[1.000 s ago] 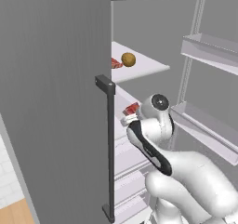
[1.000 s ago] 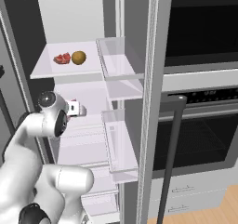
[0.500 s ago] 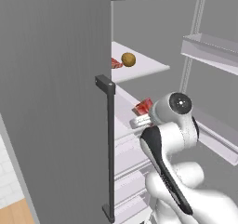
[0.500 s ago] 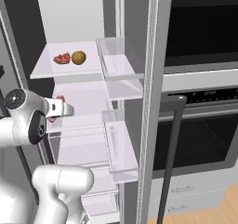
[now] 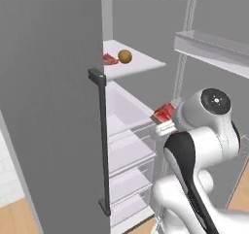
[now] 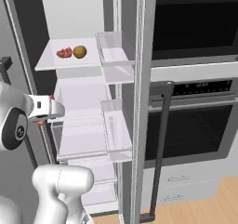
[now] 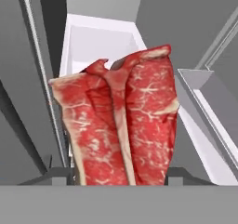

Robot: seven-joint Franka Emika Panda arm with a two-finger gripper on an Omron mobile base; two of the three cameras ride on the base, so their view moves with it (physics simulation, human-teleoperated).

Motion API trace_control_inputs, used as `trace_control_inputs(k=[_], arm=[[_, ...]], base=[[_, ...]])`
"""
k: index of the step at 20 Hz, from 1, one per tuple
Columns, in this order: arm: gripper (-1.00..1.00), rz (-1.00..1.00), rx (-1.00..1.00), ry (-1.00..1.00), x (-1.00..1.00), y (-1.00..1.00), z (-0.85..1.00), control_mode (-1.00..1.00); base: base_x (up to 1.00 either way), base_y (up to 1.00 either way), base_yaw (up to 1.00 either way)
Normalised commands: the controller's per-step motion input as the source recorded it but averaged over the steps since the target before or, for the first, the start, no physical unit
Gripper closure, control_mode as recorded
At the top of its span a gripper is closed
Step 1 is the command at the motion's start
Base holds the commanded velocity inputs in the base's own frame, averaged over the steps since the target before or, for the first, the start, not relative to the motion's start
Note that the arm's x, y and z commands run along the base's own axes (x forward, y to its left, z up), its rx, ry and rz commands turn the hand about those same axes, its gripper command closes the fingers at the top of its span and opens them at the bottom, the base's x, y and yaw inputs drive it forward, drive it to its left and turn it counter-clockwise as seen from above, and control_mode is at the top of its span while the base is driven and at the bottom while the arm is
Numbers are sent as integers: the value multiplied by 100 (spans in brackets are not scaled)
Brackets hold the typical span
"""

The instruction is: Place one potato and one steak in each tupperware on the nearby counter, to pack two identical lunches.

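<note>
Though its fingertips are hidden, hand (image 7: 122,179) clamped on steak (image 7: 123,125), lower edge cut off.

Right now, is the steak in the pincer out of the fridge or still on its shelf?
Out. The steak hangs between the pincer tips, off the shelf where another steak and a potato lie.

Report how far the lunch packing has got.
Done: nothing visibly packed; no tupperware is in sight. In hand: the gripper holds one steak in front of the open fridge. Left: a second steak and a potato sit on the upper shelf; the other potato isn't visible.
</note>
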Motion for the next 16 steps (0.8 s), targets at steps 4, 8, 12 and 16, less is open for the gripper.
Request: trace_control_inputs(k=[4,8,12,16], arm=[[100,0,0,0,0,0,0,100],[100,0,0,0,0,0,0,100],[100,0,0,0,0,0,0,100],[100,0,0,0,0,0,0,100]], base=[[-100,-70,-7],[-98,-49,-60],[-86,-32,-70],[-12,-91,-69]])
